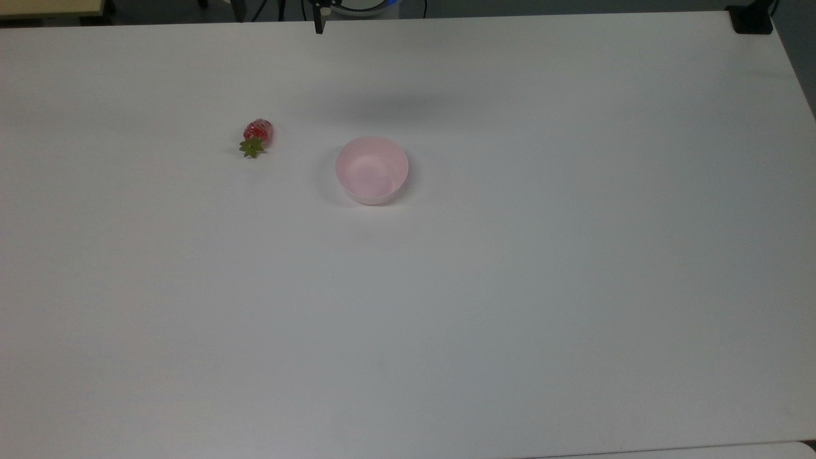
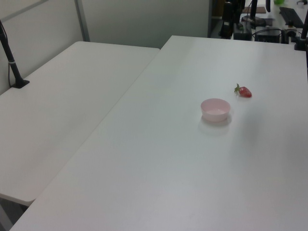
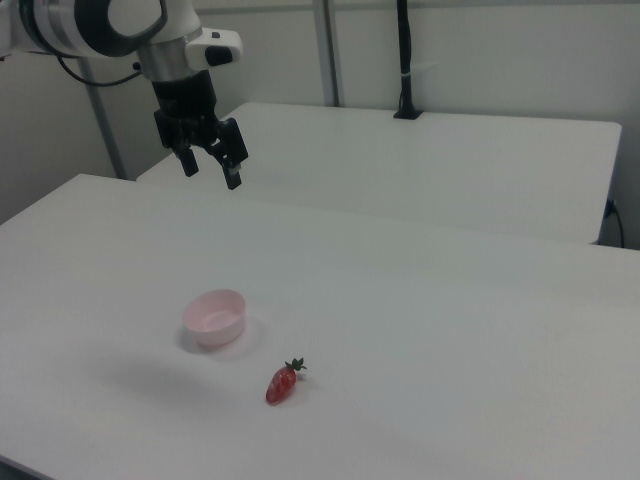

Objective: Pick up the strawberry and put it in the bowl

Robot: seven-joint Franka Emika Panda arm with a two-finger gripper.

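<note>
Strawberry [image 1: 257, 135]: lies on its side on the white table [image 1: 510, 287], just off the top view's left of the bowl, apart from it, free to grasp.
Bowl [image 1: 372, 169]: upright, empty, ready to receive.
Gripper [image 3: 210, 165]: raised far above the table, fingers spread, holding nothing; approach likely not begun.

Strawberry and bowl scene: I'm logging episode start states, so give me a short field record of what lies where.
strawberry: lying on its side on the white table, apart from the bowl
bowl: upright, nothing inside
gripper: open, raised above the table, holding nothing
layout: in the top view, strawberry at the bowl's left
task state: pick not yet begun
</note>
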